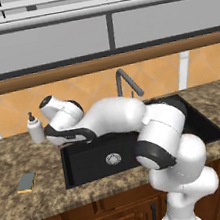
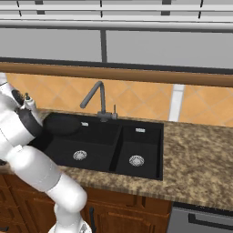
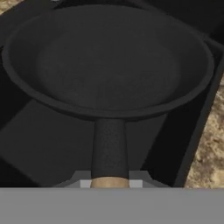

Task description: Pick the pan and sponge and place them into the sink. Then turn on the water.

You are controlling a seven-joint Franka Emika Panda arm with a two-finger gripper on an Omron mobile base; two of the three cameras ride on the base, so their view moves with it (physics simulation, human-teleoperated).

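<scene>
My gripper [image 3: 109, 183] is shut on the tan wooden handle of the black pan [image 3: 109, 65]. The round pan faces away from the hand and hangs level over the black sink [image 3: 39, 144]. From the right base, the pan [image 2: 61, 124] sits above the back left corner of the wide basin of the sink [image 2: 150, 150], next to my arm. The sponge [image 1: 27, 182], grey-blue over yellow, lies flat on the counter left of the sink [image 1: 90, 161]. The dark faucet [image 2: 95, 98] stands behind the basins, and no stream falls from it.
A white soap pump bottle [image 1: 34, 128] stands at the back left of the sink, close to my wrist. Speckled brown counter [image 2: 200, 154] runs on both sides. The faucet spout [image 1: 128, 83] reaches over the basin. My arm crosses the sink's front in the left base view.
</scene>
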